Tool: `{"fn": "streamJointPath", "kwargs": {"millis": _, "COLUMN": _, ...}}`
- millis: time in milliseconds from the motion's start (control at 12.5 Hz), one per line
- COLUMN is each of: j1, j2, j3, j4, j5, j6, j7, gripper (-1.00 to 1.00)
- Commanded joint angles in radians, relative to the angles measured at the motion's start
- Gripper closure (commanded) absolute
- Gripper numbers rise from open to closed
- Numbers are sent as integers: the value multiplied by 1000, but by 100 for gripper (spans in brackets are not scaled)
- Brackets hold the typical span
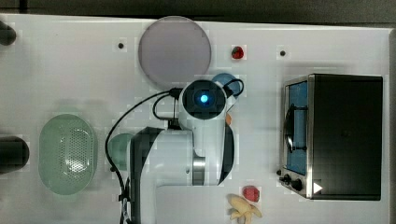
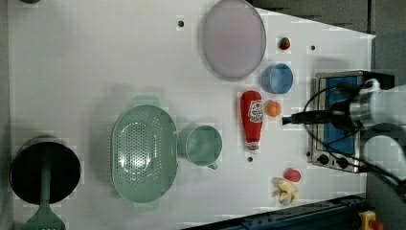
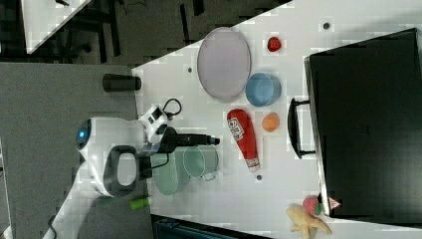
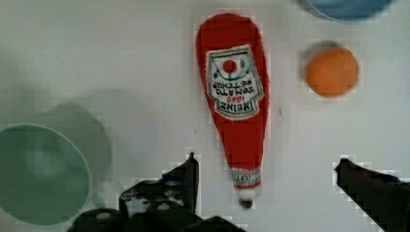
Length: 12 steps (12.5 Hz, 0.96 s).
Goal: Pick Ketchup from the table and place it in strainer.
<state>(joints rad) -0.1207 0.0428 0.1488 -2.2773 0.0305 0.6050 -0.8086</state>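
Tool (image 4: 266, 166) open, fingers straddling the Ketchup bottle's (image 4: 237, 104) capped neck, not touching. Bottle lies flat on surface (image 2: 95, 62) between green cup (image 2: 201, 143) and orange ball (image 2: 273, 109). Approach step; next, descend and close, then carry to strainer (image 2: 143, 153).

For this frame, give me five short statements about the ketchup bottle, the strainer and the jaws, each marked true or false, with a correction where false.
1. The red plush ketchup bottle lies flat on the white table. True.
2. The bottle is inside the pale mint-green perforated oval strainer. False: the strainer holds nothing, and the bottle lies on the table beyond the round green handled cup.
3. The gripper has its jaws open on either side of the bottle's cap end. True, in the wrist view.
4. The small orange ball sits inside the blue cup. False: it rests on the table beside the bottle.
5. The bottle is lifted off the table. False: it lies on the surface, not gripped.
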Motion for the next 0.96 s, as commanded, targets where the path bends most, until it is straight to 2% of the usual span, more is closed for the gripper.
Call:
{"fn": "streamJointPath", "kwargs": {"millis": 80, "j1": -6, "j2": -16, "j3": 2, "j4": -50, "j5": -1, "j6": 117, "j7": -220, "gripper": -100}}
{"fn": "streamJointPath", "kwargs": {"millis": 400, "j1": -4, "j2": 86, "j3": 2, "j4": -115, "j5": -32, "j6": 306, "j7": -220, "gripper": -100}}
{"fn": "streamJointPath", "kwargs": {"millis": 960, "j1": -5, "j2": 279, "j3": -4, "j4": -124, "j5": -40, "j6": 503, "j7": -209, "gripper": -100}}
